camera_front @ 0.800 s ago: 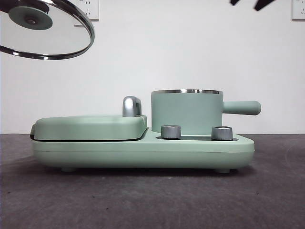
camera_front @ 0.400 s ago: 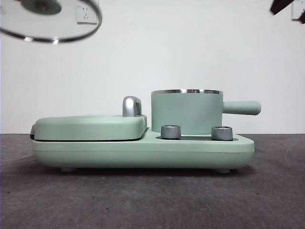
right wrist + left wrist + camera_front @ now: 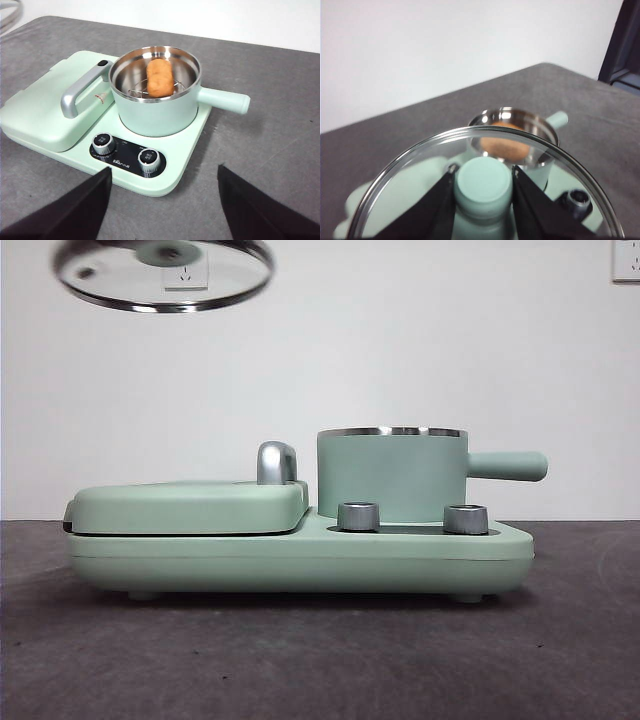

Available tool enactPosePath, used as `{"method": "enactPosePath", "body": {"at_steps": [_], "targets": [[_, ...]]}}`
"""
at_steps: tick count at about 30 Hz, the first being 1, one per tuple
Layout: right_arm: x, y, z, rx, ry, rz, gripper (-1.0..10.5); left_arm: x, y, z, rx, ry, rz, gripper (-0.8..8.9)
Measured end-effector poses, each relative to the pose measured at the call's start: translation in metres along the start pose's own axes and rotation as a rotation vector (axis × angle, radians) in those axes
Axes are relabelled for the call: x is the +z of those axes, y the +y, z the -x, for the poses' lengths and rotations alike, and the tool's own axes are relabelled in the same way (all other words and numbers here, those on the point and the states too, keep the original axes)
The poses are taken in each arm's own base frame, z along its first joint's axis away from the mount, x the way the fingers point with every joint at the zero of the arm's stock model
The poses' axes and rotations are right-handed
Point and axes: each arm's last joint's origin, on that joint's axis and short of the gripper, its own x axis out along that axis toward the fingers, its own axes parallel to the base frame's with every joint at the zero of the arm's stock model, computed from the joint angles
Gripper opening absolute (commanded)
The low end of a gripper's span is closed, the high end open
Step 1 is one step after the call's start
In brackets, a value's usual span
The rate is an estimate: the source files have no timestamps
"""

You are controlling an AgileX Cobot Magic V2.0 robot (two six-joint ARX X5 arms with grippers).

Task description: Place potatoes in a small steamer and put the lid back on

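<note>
The left end effector (image 3: 483, 192) is clenched on the mint-green knob of the lid (image 3: 485, 150), one black jaw pressed to each side of it, so the glass disc hangs from the grip with its steel rim sweeping across the lower half of the left wrist view. In the front view the lid (image 3: 163, 275) sits at the upper left of the frame, nearly level. Over the last second it has slid rightward along the top edge, from the far left corner to a spot above the closed griddle lid (image 3: 190, 505), and its tilt has flattened. It is not yet above the small steamer (image 3: 392, 475), which stands right of centre with its side handle pointing to the right edge.

The right end effector (image 3: 162, 200) is released: its jaws stand wide apart at the bottom of the right wrist view, holding nothing. Its dark tips, seen at the upper right of the front view a second ago, have gone from that frame, so it appears to have drawn clear.

The potato (image 3: 159, 77) lies in the steamer on a wire rack, centre of the right wrist view, so the first half of the task looks done. What remains is carrying the lid further right and lowering it squarely onto the steel rim. The appliance base (image 3: 300, 555) rests on the grey tabletop (image 3: 300, 660).
</note>
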Motion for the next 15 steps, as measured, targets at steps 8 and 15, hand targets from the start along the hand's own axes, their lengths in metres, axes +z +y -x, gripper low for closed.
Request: {"method": "enactPosePath", "body": {"at_steps": [8, 15], "targets": [[-0.006, -0.001, 0.001, -0.009, 0.059, -0.006, 3.3, -0.011, -0.007, -0.058, -0.073, 0.037, -0.019, 0.15], [-0.008, -0.001, 0.001, -0.012, 0.08, -0.006, 3.3, -0.003, -0.017, -0.107, -0.131, 0.068, -0.079, 0.15]]}}
